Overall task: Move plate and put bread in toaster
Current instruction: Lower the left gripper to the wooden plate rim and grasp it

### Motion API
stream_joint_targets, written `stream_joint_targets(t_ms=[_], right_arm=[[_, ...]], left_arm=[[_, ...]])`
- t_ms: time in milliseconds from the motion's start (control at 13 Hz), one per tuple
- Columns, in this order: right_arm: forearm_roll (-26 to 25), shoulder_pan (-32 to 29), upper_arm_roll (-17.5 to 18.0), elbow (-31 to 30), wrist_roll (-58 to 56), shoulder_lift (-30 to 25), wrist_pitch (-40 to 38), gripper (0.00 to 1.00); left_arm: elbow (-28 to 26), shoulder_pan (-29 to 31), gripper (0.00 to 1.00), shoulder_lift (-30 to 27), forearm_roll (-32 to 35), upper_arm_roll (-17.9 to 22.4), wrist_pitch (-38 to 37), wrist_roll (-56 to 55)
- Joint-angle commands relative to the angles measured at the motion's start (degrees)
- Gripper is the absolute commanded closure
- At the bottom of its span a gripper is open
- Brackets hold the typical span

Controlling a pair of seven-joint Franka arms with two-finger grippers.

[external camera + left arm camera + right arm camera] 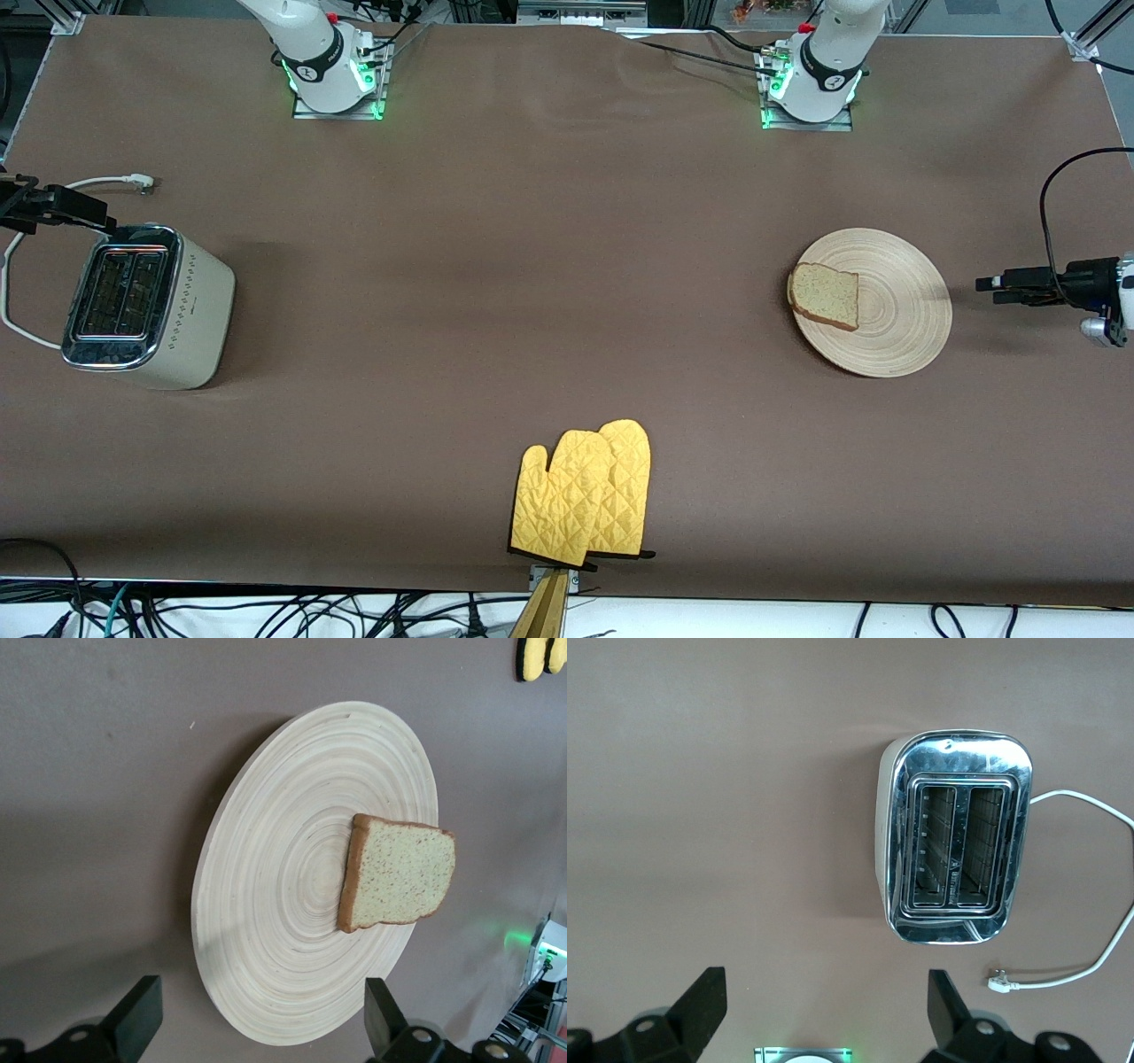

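My left gripper (983,285) hangs in the air at the left arm's end of the table, just beside the plate (895,319) and not touching it, with its two fingers (137,1014) spread wide and nothing between them. The plate lies flat on the brown table (532,292). On the plate rests the bread (826,296), one square slice with a darker crust; taking the plate as a clock face in the front view, the slice sits at about nine o'clock, and its edge seems to reach a little over the rim, though I cannot be fully sure of this. My right gripper (13,206) hangs at the right arm's end of the table, above the table close to the toaster (146,306), also released, fingers (700,1005) wide apart and holding nothing. The toaster stands upright on the table with its chrome top and both slots facing up, and the slots look empty. Its white cord (18,301) runs around it and ends in a plug (140,183) lying on the table at about twelve o'clock from the toaster in the front view. A pair of yellow oven mitts (585,496) lies at the table edge nearest the front camera, well apart from both the plate and the toaster.
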Motion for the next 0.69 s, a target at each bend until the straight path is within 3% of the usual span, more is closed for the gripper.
stream_joint_targets(t_ms=[0,383,613], right_arm=[[-0.37,-0.38,0.35,0.94,0.42,0.18,-0.32,0.00],[-0.46,-0.38,0.35,0.94,0.42,0.18,-0.32,0.00],[-0.46,-0.38,0.35,0.94,0.24,0.18,-0.32,0.00]], left_arm=[[3.91,1.91,0.00,4.66,-1.67,-0.95,-2.22,4.28],[3.21,2.96,0.00,7.40,-5.80,-0.87,-2.31,6.66],[2.77,2.96,0.06,8.98,-7.03,-0.87,-2.22,6.66]])
